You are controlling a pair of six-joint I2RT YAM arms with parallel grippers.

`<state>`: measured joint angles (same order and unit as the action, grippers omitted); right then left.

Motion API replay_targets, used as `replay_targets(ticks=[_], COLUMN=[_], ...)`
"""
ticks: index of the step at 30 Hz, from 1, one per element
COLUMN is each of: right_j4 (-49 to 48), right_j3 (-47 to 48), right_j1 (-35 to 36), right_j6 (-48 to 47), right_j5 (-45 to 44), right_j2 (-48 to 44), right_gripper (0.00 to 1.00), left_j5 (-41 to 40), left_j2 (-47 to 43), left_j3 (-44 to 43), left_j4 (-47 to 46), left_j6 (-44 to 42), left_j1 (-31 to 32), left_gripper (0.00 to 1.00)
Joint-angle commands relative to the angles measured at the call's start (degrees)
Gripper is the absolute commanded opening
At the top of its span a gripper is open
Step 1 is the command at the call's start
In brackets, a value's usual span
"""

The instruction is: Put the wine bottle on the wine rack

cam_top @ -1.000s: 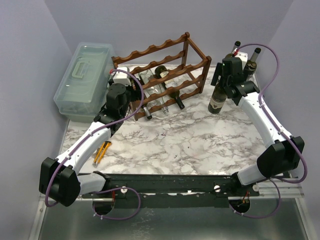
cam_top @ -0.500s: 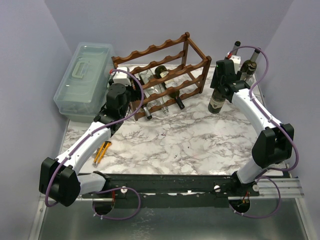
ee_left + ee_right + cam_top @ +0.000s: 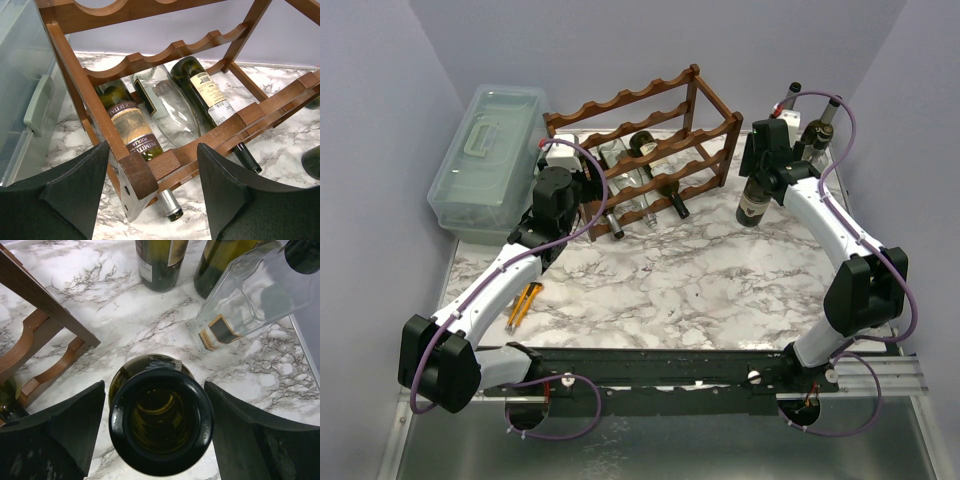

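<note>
Here, at the far left of the marble table (image 3: 670,285), a pale green translucent plastic box (image 3: 485,165) is sitting against the wall. A yellow-handled tool (image 3: 525,303) is lying on the marble nearer the arm bases.

The left gripper (image 3: 152,165) is hovering at the near left corner of the wine rack (image 3: 645,150). Its jaws are standing released, with the rack's corner post between them and untouched.

The dark reddish-brown rack is standing at the back centre of the table, and three bottles are lying side by side in its bottom tier. They are a green one with a cream label (image 3: 131,132), a clear glass one (image 3: 167,112) and a dark one with a white label (image 3: 207,95).

To the right, apart from the rack, the wine bottle (image 3: 754,195) is standing upright on the marble. The right gripper (image 3: 154,390) is hanging directly over it. Its jaws are spread on either side of the bottle's open mouth and are not clamping it.

Behind that bottle, two dark bottles (image 3: 160,262) (image 3: 220,260) and a clear square-sided bottle (image 3: 250,295) are grouped at the right rear corner.
</note>
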<state>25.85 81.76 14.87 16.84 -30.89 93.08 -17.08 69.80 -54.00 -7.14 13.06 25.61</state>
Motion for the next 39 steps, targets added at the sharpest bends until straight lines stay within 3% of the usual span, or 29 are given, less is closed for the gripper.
replay_targets(ticks=[1, 9, 16, 25, 33, 39], right_j4=[0.7, -0.53, -4.4, -1.62, -1.46, 0.28], right_j3=[2.36, 2.97, -0.17, 0.93, -3.09, -7.88], right_j1=[-0.46, -0.46, -0.47, -0.47, -0.46, -0.48], right_j6=[-0.6, -0.85, -2.6, -2.95, -0.96, 2.43], right_j5=[0.12, -0.6, 0.8, 2.23, 17.68, 28.32], right_j2=[-2.09, -2.72, -2.23, -2.93, -10.94, -17.71], right_gripper=[0.84, 0.82, 0.66, 0.22, 0.06, 0.01], left_j5=[1.52, 1.88, 1.49, -0.34, -2.89, 1.67], left_j2=[-0.29, -0.33, -1.3, -2.97, -6.09, -8.38], left_j3=[-0.85, -0.94, -0.8, -0.69, 0.02, 0.48], left_j4=[0.17, 0.15, 0.17, 0.19, -0.49, -3.15], left_j6=[0.74, 0.71, 0.15, -0.04, 0.04, 0.25], left_j1=[0.26, 0.28, 0.25, 0.32, 0.28, 0.32], left_gripper=[0.72, 0.73, 0.78, 0.78, 0.78, 0.8])
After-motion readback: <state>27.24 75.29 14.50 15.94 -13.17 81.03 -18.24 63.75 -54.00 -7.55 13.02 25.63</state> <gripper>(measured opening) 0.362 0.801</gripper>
